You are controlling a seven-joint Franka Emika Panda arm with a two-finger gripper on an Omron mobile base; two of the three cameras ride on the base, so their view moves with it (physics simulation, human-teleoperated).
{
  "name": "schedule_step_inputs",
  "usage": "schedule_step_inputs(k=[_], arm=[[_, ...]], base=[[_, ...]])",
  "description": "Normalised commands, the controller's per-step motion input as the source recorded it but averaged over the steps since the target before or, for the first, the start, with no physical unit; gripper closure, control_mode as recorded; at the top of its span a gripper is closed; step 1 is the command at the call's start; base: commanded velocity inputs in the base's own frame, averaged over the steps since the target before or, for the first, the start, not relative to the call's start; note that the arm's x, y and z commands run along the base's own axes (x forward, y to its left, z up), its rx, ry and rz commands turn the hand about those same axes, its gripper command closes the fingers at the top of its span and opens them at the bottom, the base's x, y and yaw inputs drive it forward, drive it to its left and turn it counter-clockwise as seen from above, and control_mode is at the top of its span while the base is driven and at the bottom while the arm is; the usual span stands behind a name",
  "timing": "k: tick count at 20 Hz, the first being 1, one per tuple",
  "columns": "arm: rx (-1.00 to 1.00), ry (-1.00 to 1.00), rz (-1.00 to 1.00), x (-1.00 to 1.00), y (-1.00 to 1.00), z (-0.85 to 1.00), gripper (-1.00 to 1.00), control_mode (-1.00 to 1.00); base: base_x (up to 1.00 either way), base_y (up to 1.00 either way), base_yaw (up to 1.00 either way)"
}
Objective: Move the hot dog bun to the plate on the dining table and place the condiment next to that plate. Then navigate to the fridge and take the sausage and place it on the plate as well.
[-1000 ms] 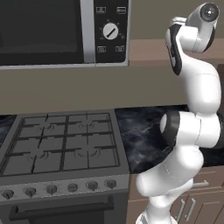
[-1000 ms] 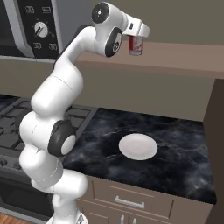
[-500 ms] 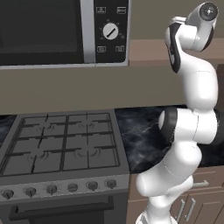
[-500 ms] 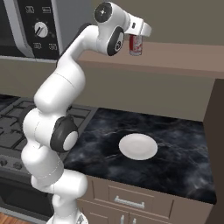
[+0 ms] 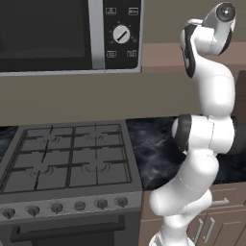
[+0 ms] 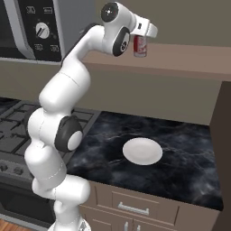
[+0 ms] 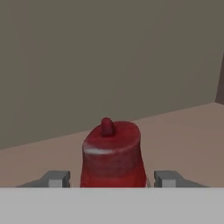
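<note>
Left base view. One white arm [image 5: 207, 120] rises from the lower right and reaches up toward the high wall shelf [image 5: 163, 54]. One microwave [image 5: 72, 36] sits at upper left, with one round dial [image 5: 121, 34] on its control panel. Below it stands one gas stove [image 5: 67, 158] with four burner grates and a row of six front knobs. One strip of black marbled worktop [image 5: 156, 144] runs to the right of the stove, partly behind the arm.

Right base view. The gripper [image 6: 143, 37] is raised to the one brown wall shelf [image 6: 180, 58], and one red condiment bottle [image 6: 140, 46] with a pale label stands upright on that shelf directly at the gripper, below its white hand. One small plain white plate [image 6: 142, 151] lies on the black marbled worktop [image 6: 180, 153], well below the bottle and apart from it. One drawer handle [image 6: 133, 209] shows on the cabinet front beneath. The microwave [image 6: 31, 29] and part of the stove [image 6: 13, 131] are at left.

Hand view. The one condiment bottle [image 7: 113, 153] stands upright on the brown shelf surface [image 7: 183, 135], seen from its capped end, set between the two grey fingertips [image 7: 56, 178]. The fingertips sit just beside the bottle on either side, a narrow gap showing on each; whether they press on it cannot be told.
</note>
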Motion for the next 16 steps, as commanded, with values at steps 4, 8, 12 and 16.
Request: schedule_step_inputs(k=[4, 8, 12, 16], arm=[[0.0, 0.0, 0.0, 0.06, -0.13, -0.04, 1.0, -1.0], [0.0, 0.0, 0.0, 0.0, -0.01, 0.0, 1.0, -1.0], [0.0, -0.06, 0.0, -0.26, -0.02, -0.01, 1.0, -1.0], [0.0, -0.2, -0.02, -0.89, -0.05, 0.0, 1.0, -1.0]], base=[[0.0, 0.0, 0.0], [0.0, 0.0, 0.0], [0.0, 0.0, 0.0], [0.0, 0.0, 0.0]])
